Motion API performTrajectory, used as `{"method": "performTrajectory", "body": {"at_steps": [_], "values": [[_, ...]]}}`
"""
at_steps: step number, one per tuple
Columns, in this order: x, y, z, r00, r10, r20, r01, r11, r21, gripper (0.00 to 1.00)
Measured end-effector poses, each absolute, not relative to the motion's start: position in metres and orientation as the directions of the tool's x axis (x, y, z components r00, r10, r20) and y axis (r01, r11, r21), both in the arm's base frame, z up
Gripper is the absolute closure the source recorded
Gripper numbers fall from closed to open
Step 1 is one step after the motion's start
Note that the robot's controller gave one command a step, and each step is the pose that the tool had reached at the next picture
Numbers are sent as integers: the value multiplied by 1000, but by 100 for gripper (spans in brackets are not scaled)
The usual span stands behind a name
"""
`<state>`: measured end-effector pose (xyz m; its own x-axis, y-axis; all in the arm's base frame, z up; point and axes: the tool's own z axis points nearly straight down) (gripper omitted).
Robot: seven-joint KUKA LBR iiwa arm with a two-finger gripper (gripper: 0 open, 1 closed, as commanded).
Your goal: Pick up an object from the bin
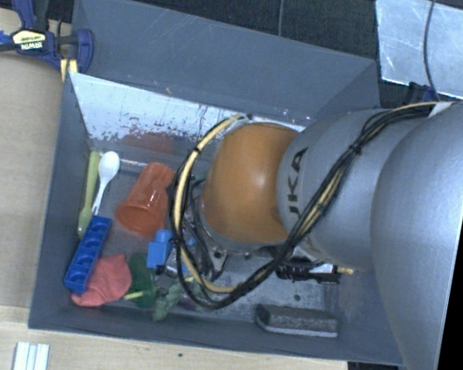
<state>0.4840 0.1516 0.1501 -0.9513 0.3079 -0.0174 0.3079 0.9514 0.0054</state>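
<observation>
My gripper (198, 252) shows as a dark body low in the bin's middle, mostly hidden beneath the arm's wrist. Just to its left lies a small blue piece (157, 252). Below that sits a dark green leafy toy (148, 286). An orange cup (147, 199) lies on its side to the upper left of the gripper. Nothing is seen held.
A white spoon (107, 174) and a thin green stick (88, 195) lie along the left wall. A blue studded block (87, 254) and a pink soft lump (106, 280) fill the lower left corner. A grey flat bar (296, 322) rests at the lower right.
</observation>
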Motion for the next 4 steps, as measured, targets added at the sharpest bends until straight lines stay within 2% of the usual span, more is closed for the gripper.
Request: {"method": "performTrajectory", "body": {"at_steps": [3, 4], "values": [[484, 151, 177, -952, 306, -15, 306, 952, 4, 100], [483, 150, 193, -952, 305, -12, 305, 952, 1, 100]]}}
